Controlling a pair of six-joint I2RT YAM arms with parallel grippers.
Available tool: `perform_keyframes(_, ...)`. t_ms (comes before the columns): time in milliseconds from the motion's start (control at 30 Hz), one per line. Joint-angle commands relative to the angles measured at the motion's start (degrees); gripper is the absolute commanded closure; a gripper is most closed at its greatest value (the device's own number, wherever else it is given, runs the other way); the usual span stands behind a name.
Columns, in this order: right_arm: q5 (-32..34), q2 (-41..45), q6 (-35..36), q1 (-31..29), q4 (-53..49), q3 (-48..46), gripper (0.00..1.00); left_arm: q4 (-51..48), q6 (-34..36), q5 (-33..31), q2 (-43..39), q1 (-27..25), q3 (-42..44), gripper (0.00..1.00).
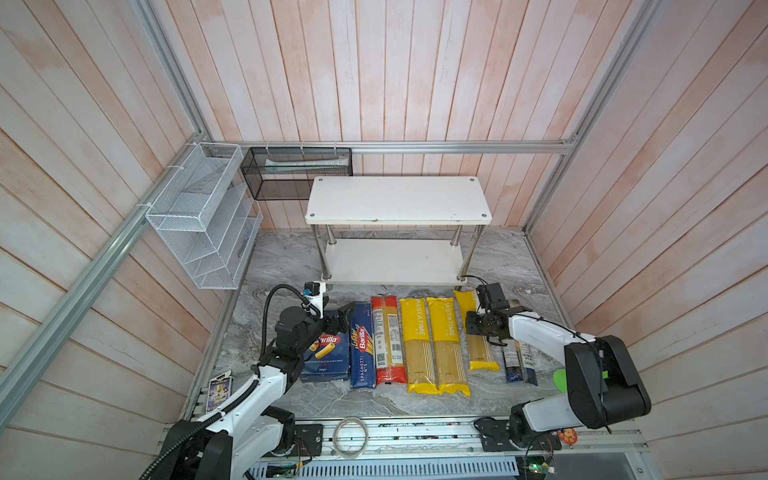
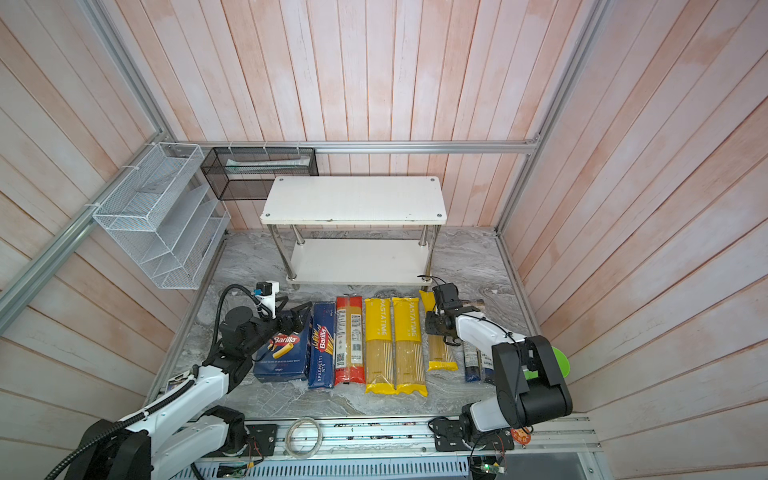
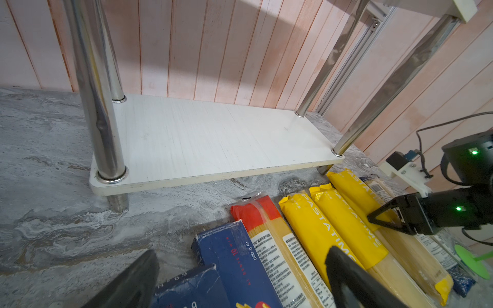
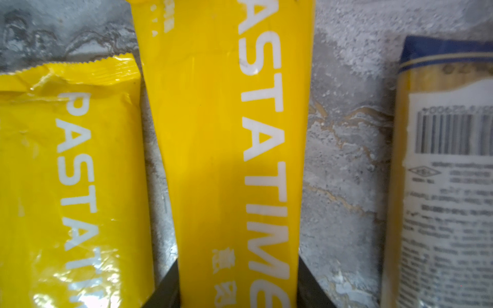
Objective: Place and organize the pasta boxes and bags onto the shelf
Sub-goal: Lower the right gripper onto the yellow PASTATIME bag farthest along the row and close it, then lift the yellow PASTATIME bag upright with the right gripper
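Observation:
The white two-tier shelf [image 1: 399, 199] [image 2: 353, 199] [image 3: 213, 144] stands bare at the back. In front of it lie in a row a wide Barilla box [image 1: 328, 353], a narrow spaghetti box [image 1: 361, 345] [image 3: 234, 256], a red-ended bag [image 1: 388, 340], two yellow PASTATIME bags [image 1: 417, 345] [image 1: 446, 345], a third yellow bag [image 1: 478, 353] [image 4: 226, 133] and two dark-blue-ended bags. My right gripper [image 1: 476, 326] [image 4: 237, 280] points down, its fingers pressed against both sides of the third yellow bag. My left gripper [image 1: 340, 318] [image 3: 240, 280] hangs open over the far ends of the two boxes.
A white wire-mesh organiser [image 1: 199, 216] and a black mesh basket [image 1: 297, 172] hang on the left and back walls. A green disc [image 1: 560, 380] lies by the right arm's elbow. A cable coil [image 1: 351, 436] sits on the front rail. Wooden walls close in three sides.

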State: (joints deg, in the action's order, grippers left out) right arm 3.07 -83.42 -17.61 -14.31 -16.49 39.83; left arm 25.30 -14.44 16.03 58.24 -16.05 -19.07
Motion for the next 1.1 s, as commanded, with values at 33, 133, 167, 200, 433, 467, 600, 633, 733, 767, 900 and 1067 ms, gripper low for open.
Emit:
perform_keyframes(33, 0.5, 1.2, -0.1, 0.2, -1.7, -0.8, 0.61, 0.7, 0.6, -0.3, -0.2, -0.2, 0.3, 0.0)
perform_keyframes(133, 0.5, 1.8, -0.4, 0.2, -1.5, -0.8, 0.65, 0.9, 0.6, -0.3, -0.2, -0.2, 0.3, 0.0)
perform_keyframes(167, 0.3, 2.1, -0.5, 0.2, -1.2, -0.9, 0.66, 0.9, 0.7, -0.3, -0.1, -0.2, 0.3, 0.0)
perform_keyframes(200, 0.0, 2.4, -0.6, 0.2, -0.9, -1.0, 0.67, 0.9, 0.7, -0.3, -0.1, -0.3, 0.3, 0.0)
perform_keyframes(433, -0.5, 3.6, -0.6, 0.3, -0.1, -0.5, 0.73, 0.9, 0.6, 0.0, 0.3, -0.3, 0.3, 0.0)
perform_keyframes(467, -0.5, 3.8, -0.5, 0.3, -0.2, -0.3, 0.74, 0.8, 0.6, 0.0, 0.2, -0.4, 0.2, 0.0)
perform_keyframes(600, -0.5, 5.1, -0.6, 0.4, -0.6, 0.2, 0.78, 0.8, 0.6, -0.1, 0.3, -0.4, 0.2, 0.0)
perform_keyframes(633, -0.4, 5.6, -0.7, 0.5, -0.8, 0.3, 0.8, 0.8, 0.6, -0.1, 0.4, -0.5, 0.2, 0.0)
perform_keyframes(733, -0.9, 7.2, -0.8, 0.8, -1.0, 0.3, 0.85, 0.8, 0.5, 0.0, 0.5, -0.4, 0.2, 0.0)
perform_keyframes(767, -1.3, 8.0, -0.9, 1.0, -0.8, 0.2, 0.87, 0.9, 0.5, 0.0, 0.6, -0.5, 0.1, 0.0)
perform_keyframes(900, -2.7, 11.3, -1.5, 2.0, -0.4, -0.2, 0.91, 0.7, 0.6, -0.1, 0.8, -0.5, 0.0, 0.0)
perform_keyframes(1067, -3.9, 15.7, -2.4, 2.8, -1.4, 0.0, 0.93, 0.6, 0.6, -0.1, 0.7, -0.6, 0.0, 0.0)
